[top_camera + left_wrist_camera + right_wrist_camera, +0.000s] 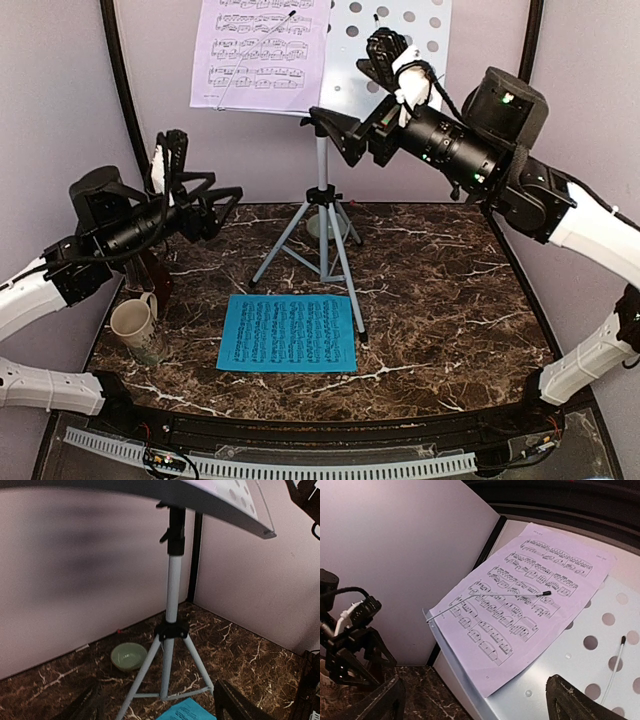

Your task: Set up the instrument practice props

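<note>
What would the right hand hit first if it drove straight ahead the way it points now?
The right hand likely meets the lilac sheet on the perforated tray first, near its lower corner; depth unclear.

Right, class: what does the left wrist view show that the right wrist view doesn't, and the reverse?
Left wrist only: the stand's pole and legs, the green bowl, a corner of the blue sheet. Right wrist only: the notes on the lilac sheet, under a wire clip. Both: the tray and the marble table.
</note>
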